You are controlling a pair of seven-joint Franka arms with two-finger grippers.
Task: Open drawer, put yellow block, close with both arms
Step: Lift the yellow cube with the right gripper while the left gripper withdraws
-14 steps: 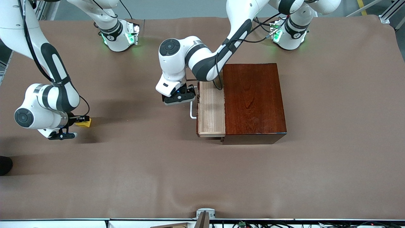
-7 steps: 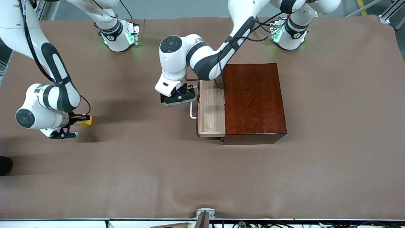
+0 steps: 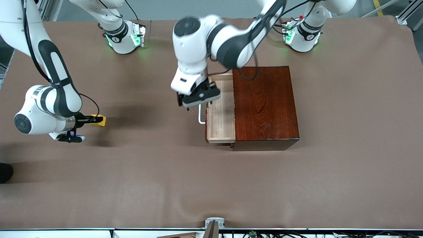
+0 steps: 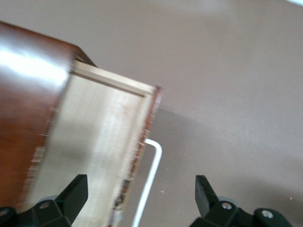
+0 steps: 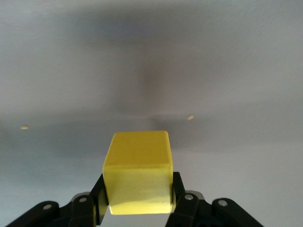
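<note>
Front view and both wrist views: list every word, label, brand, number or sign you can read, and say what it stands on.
No readable text in any view.
Small dark marks on the bands at the two arm bases: too small to read.
Wooden box, drawer, yellow block: no lettering shows.
Left gripper and right gripper: no lettering shows.

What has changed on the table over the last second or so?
The left gripper has risen from the white handle with its fingers open, and now hangs over the drawer front. The right gripper, shut on the yellow block, has carried it a little toward the wooden box. The drawer stays open and empty; the box has not moved.
</note>
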